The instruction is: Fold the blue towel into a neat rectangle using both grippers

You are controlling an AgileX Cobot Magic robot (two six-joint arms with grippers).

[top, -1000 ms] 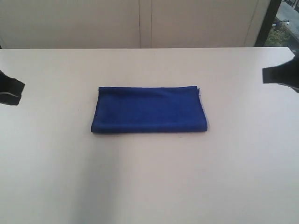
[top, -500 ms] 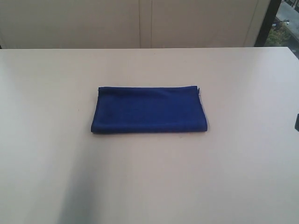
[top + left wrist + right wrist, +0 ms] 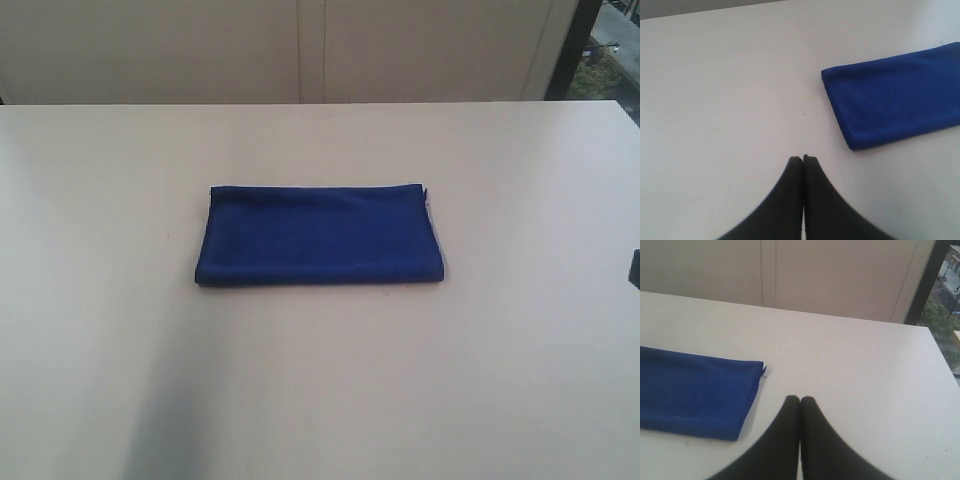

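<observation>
On the table (image 3: 320, 400), I see the blue towel (image 3: 318, 235) lying at its middle, folded into a tidy rectangle, with my left gripper (image 3: 803, 159) and right gripper (image 3: 800, 399) pinched closed on nothing, well apart from it; folding looks essentially done.

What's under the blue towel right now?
The blue towel lies folded flat on the pale table, which shows all around it. The patch beneath it and anything between its layers are covered.
</observation>
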